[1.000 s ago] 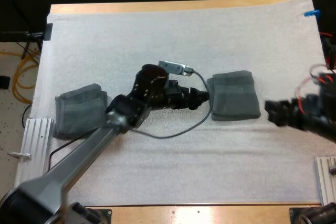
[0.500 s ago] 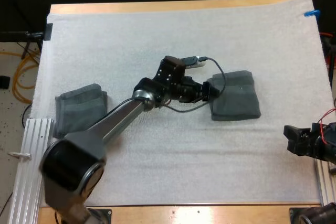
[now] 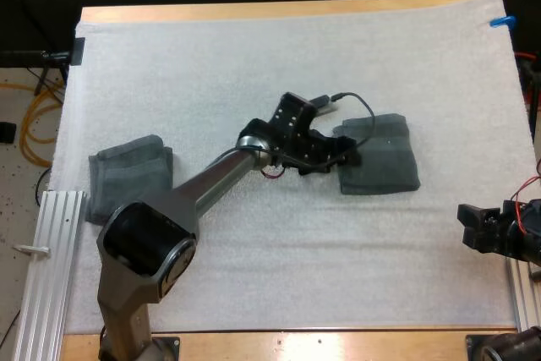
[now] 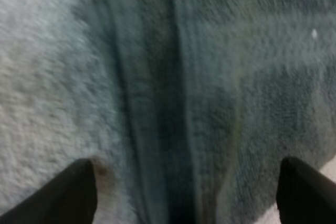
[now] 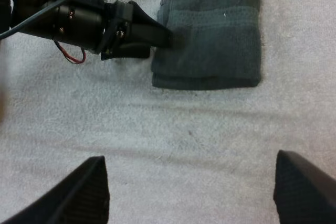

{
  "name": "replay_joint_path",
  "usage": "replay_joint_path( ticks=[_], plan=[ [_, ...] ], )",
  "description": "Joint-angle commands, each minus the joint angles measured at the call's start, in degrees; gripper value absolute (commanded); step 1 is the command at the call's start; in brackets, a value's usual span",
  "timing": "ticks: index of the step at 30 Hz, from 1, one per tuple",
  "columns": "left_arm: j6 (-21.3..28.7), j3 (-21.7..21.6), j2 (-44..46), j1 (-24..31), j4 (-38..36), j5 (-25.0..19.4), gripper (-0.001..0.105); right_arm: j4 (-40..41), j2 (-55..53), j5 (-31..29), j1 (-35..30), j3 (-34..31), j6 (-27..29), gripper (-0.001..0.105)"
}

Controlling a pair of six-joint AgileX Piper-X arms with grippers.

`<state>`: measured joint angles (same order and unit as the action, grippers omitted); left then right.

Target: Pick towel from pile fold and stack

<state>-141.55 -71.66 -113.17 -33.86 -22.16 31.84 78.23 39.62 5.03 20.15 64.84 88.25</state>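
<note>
A folded dark grey-green towel lies on the white mat, right of centre. My left gripper is at its left edge, low over the mat. Its fingers stand wide apart, open, with the towel's layered edge running between them. A second, loosely folded towel rests at the mat's left side. My right gripper hovers near the right edge, open, with bare mat between its fingers. From there the left gripper is seen touching the towel's left edge.
Aluminium rails sit at the front left and front right of the table. The white mat is bare in front of the folded towel and across the far side.
My left arm has stretched to the right until its gripper reached the folded towel's left edge. The right arm pulled back to the right edge, then held still.
</note>
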Motion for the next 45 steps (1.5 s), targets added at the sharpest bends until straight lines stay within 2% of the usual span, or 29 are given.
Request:
replay_joint_path(
  ticks=[1,9,11,13,15,16,18,20,25,32,36,40,45],
  plan=[
    [-1.0,-0.5,0.0,-1.1,-0.3,-0.9,0.07,0.1,-0.2,-0.1,0.0,0.3,0.6,0.064],
    [-3.5,-3.5,-1.7,-3.1,-0.3,-0.2,0.069,0.1,-0.2,-0.1,0.0,0.3,0.6,0.064],
    [-3.6,-3.9,-2.0,-3.1,-0.3,0.1,0.066,0.1,-0.2,-0.1,0.0,0.3,0.6,0.064],
    [-3.8,-4.2,-2.2,-3.1,-0.3,0.3,0.057,0.3,-0.2,-0.1,0.0,0.3,0.6,0.064],
    [-3.9,-4.2,-2.2,-3.1,-0.3,0.4,0.038,0.2,-0.2,-0.1,0.0,0.3,0.6,0.064],
    [-3.9,-4.2,-2.2,-3.1,-0.3,0.4,0.032,0.2,-0.2,-0.1,0.0,0.3,0.6,0.064],
    [-3.8,-4.2,-2.2,-3.1,-0.3,0.2,0.008,0.2,-0.2,-0.1,0.0,0.3,0.6,0.064],
    [-3.3,-4.2,-2.2,-3.1,0.0,-0.2,0.0,0.3,-0.2,-0.1,0.0,0.3,0.6,0.064],
    [-0.7,-4.3,-2.2,-3.1,0.1,-0.3,0.0,0.4,-0.2,-0.1,0.0,0.3,0.6,0.064],
    [3.8,-6.3,-2.2,-3.1,-3.7,-0.5,0.0,0.4,-0.2,-0.6,0.0,0.3,0.3,0.064],
    [4.8,-6.3,-2.2,-3.1,-4.9,-2.1,0.0,0.4,-0.2,-1.4,0.0,0.3,0.3,0.064],
    [9.6,-7.5,-2.2,-3.1,-9.8,-4.6,0.0,0.3,-0.2,-1.4,0.0,0.3,0.3,0.064],
    [10.7,-7.7,-2.2,-3.1,-10.2,-2.6,0.0,-0.8,-0.2,-1.4,0.0,0.3,0.3,0.064]
  ],
)
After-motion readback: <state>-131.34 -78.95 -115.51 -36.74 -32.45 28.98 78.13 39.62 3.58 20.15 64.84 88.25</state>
